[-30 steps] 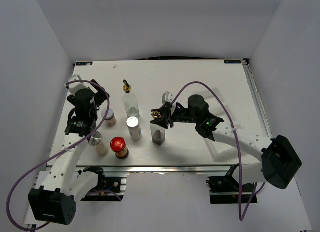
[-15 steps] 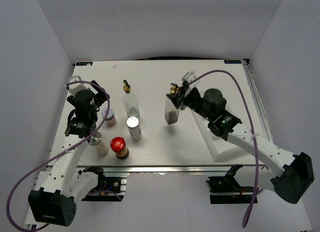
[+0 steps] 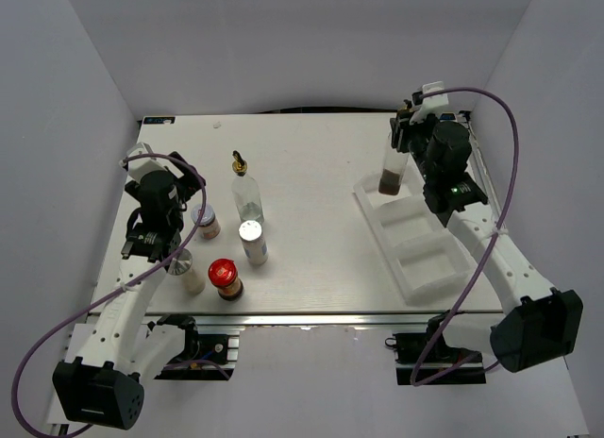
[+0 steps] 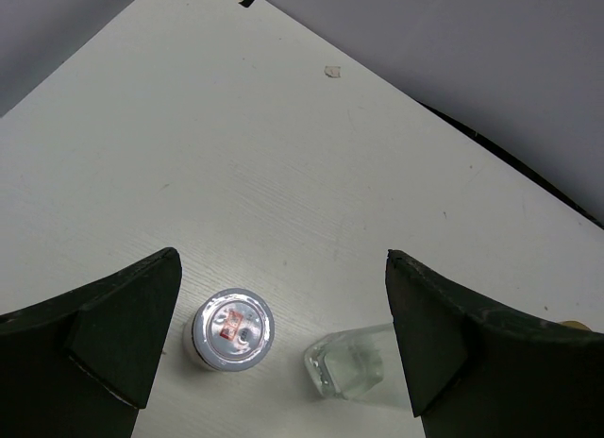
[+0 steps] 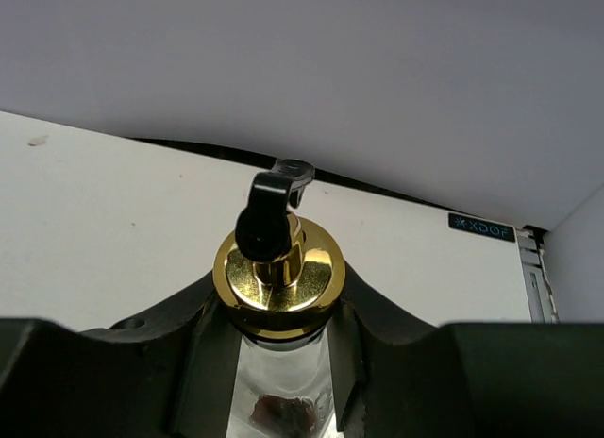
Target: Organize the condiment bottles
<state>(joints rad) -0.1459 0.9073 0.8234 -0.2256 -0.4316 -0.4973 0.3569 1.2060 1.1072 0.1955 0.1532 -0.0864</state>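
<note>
Six condiment containers on view, one of them moved since a second ago. Then at mid-table, just right of the centre shaker point(image 3: 252, 240). Half a second ago, farther back and to the right. Now at the far right of the table point(image 3: 321, 145), over the far end of the white compartmented tray point(image 3: 427, 285): a tall glass bottle point(image 3: 391, 166) with dark dregs at its base. Upright, clamped by the right gripper point(image 5: 278, 311), fingers tight on either side of the neck just under the gold collar and black pourer. Resting in the tray or held just above it: cannot tell. Right arm swung out along the tray's right side.

Left gripper point(image 4: 283, 259) unmoved across all three moments, jaws spread wide, gripping nothing, hanging over the small white-lidded jar point(image 4: 234, 327).

Counted:
- **Tall bottles:** two with gold-black pourers, the carried one and a second tall bottle point(image 3: 247, 194) standing left of centre.
- **Shakers:** two with silver caps, the centre one just in front of that second bottle, and the left shaker point(image 3: 186, 268) nearer the front edge.
- **Red-lidded dark jar point(image 3: 225, 277):** one, just beside the left shaker.
- **White-lidded jar:** one, small, left of the second bottle.
- **Tray:** one, on the right.

Five of the six grouped on the table's left half.
</note>
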